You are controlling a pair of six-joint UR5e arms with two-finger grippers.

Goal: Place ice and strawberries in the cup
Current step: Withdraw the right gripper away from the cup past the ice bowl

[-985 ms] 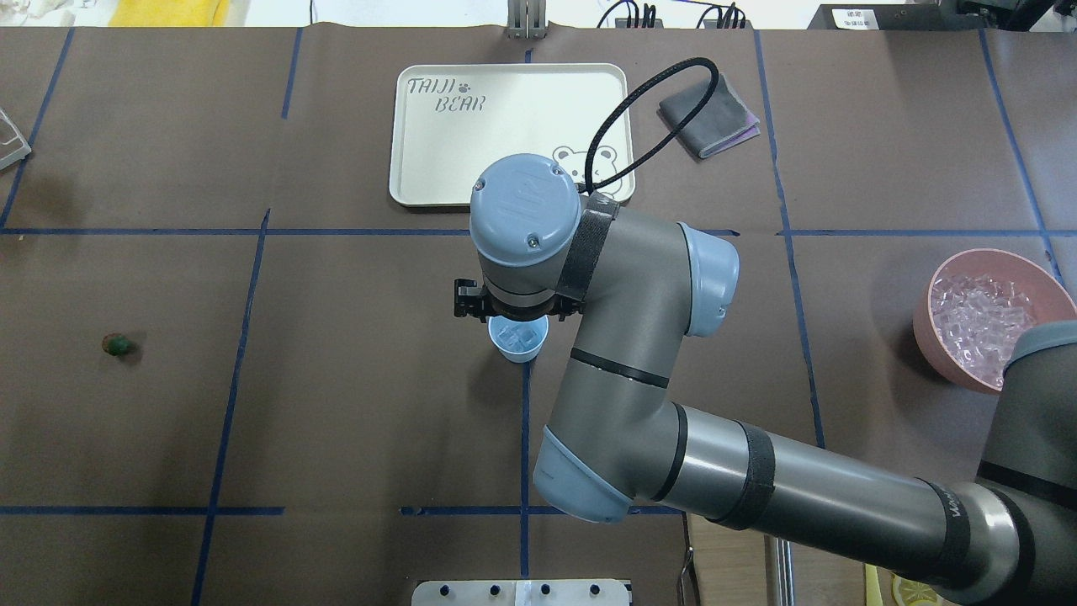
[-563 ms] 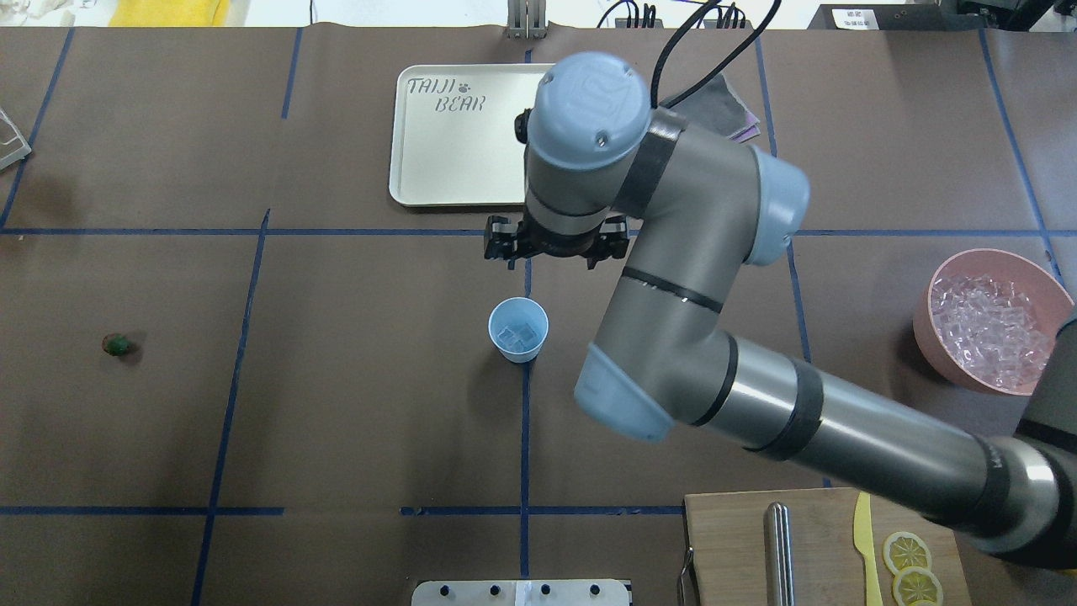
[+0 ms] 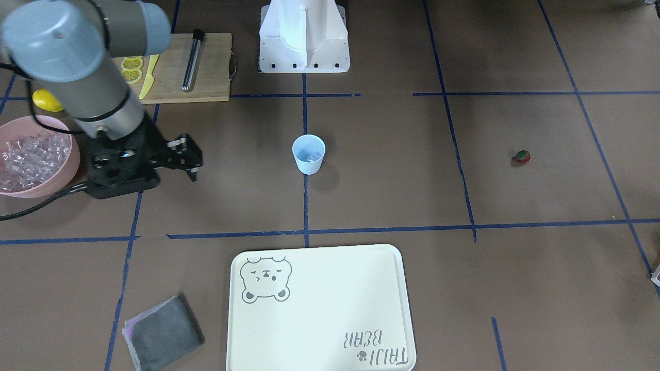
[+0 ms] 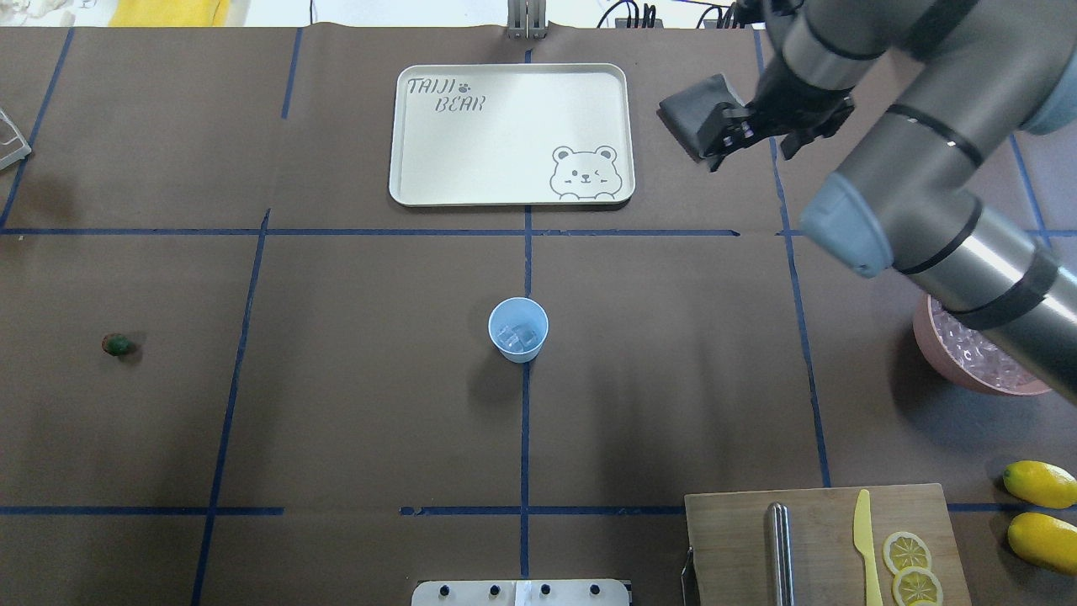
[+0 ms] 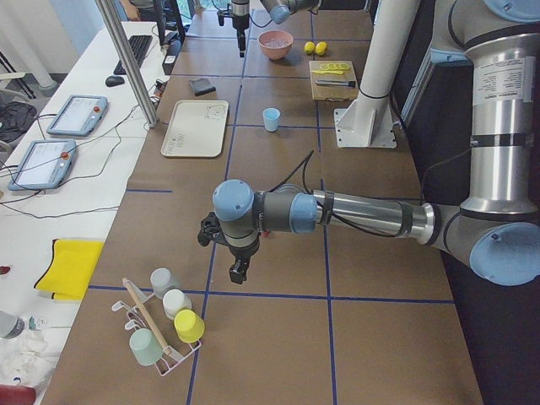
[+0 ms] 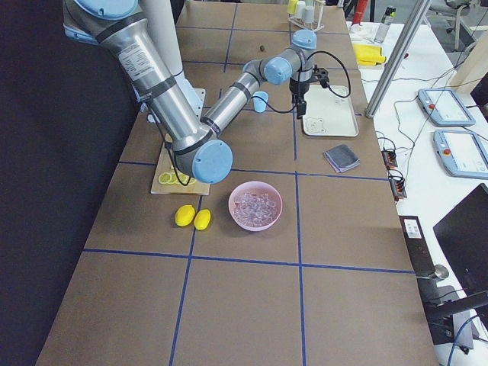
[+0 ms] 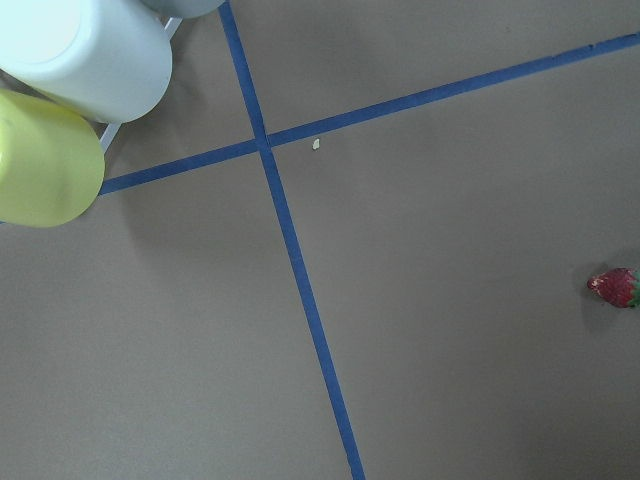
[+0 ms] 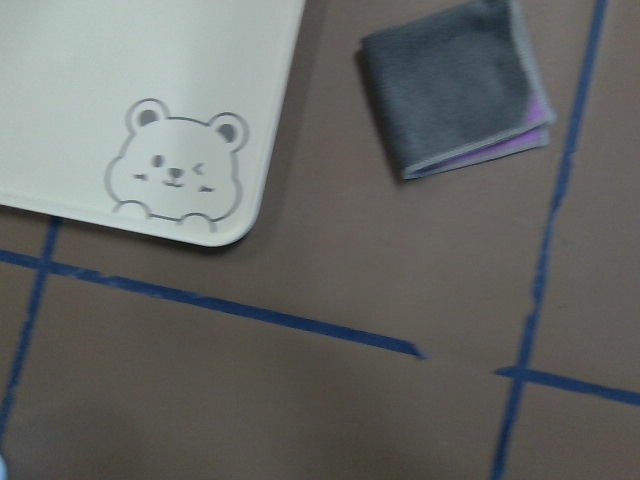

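Note:
The pale-blue cup stands upright at the table's middle with a few ice cubes inside it. More ice fills the pink bowl on my right side. The small red strawberry lies alone far to my left and shows at the right edge of the left wrist view. My right gripper hangs open and empty at the back right, beside the grey cloth. My left gripper points down over the table's left end. I cannot tell whether it is open or shut.
A cream bear tray lies behind the cup. A cutting board with a metal rod, yellow knife and lemon slices sits front right, with two lemons beside it. A rack of cups stands at the far left end.
My right arm has risen from over the cup and swung back and to the right, ending beside the grey cloth. The cup with its ice is now uncovered.

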